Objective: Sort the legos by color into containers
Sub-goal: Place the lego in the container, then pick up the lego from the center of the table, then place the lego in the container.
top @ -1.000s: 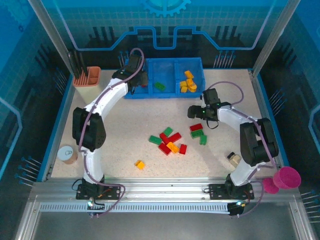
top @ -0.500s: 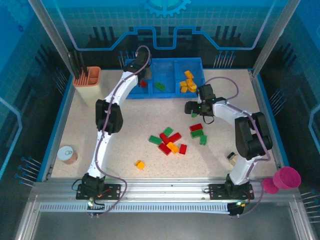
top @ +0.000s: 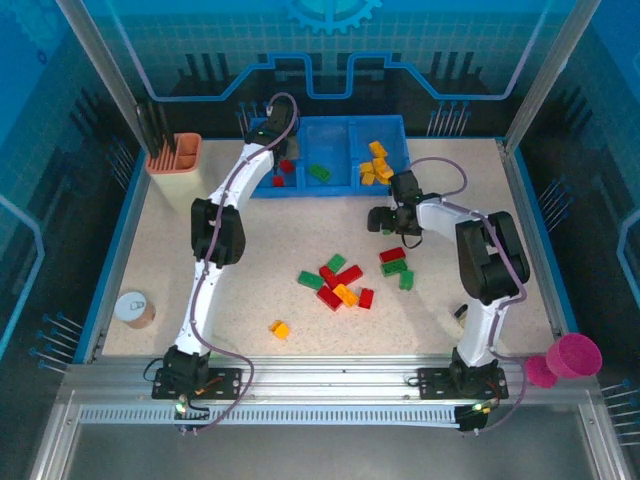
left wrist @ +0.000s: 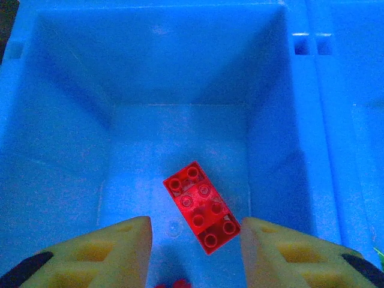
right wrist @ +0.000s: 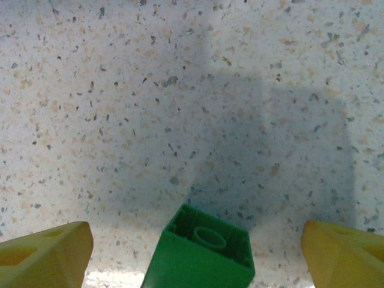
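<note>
My left gripper hangs over the left compartment of the blue bin. In the left wrist view its jaws stand apart, and a red lego lies loose on the bin floor between them. That compartment holds two red legos, the middle one a green lego, and the right one orange legos. My right gripper is open low over the table, its fingers wide on either side of a green lego that they do not touch. More legos lie mid-table.
A peach slotted holder stands at the back left. A small can sits at the near left, and a pink cup at the near right off the table. One orange lego lies alone near the front.
My left arm stretched out over the bin's left compartment, its jaws parted, and the red lego now lies on the bin floor. My right gripper shifted a little left and back.
</note>
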